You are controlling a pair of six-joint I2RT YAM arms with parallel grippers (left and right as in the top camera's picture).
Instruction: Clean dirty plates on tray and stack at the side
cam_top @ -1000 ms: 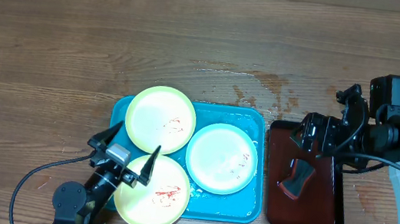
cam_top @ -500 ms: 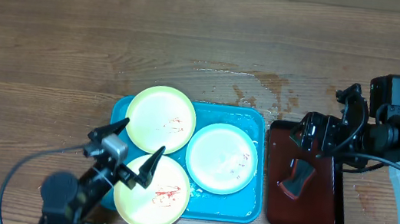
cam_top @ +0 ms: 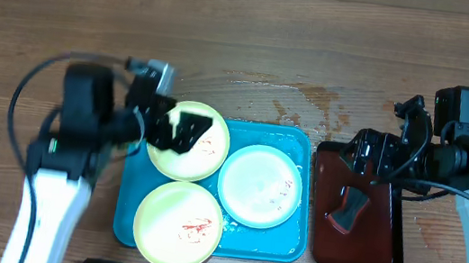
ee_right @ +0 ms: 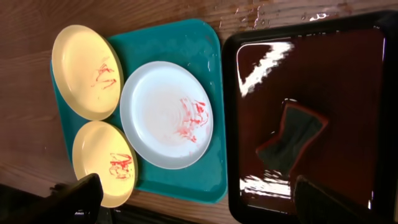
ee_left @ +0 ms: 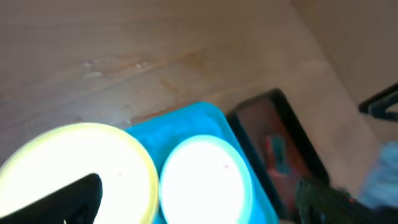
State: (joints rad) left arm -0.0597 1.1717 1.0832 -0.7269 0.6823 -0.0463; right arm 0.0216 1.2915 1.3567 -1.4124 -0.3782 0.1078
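The turquoise tray (cam_top: 285, 245) holds three plates smeared with red: a pale yellow plate (cam_top: 199, 159) at the far left, a white plate (cam_top: 259, 187) on the right and another yellow plate (cam_top: 179, 224) at the near left. My left gripper (cam_top: 182, 130) hovers open over the far yellow plate, nothing between its fingers. Its wrist view shows that yellow plate (ee_left: 81, 165), the white plate (ee_left: 202, 180) and the tray (ee_left: 199, 118). My right gripper (cam_top: 388, 138) hangs open and empty above the far end of a dark red tray. Its wrist view shows the turquoise tray (ee_right: 180, 50) and all three plates.
A dark red-brown tray (cam_top: 379, 241) with a black rim lies right of the turquoise tray, with a dark sponge-like pad (cam_top: 347, 210) on it. A wet patch (cam_top: 311, 101) marks the wood behind the trays. The left arm's cable (cam_top: 30, 96) loops at the left.
My left arm has swung from the table's near edge up to the far left. Its open gripper now hangs over the far yellow plate. The right arm has not moved.
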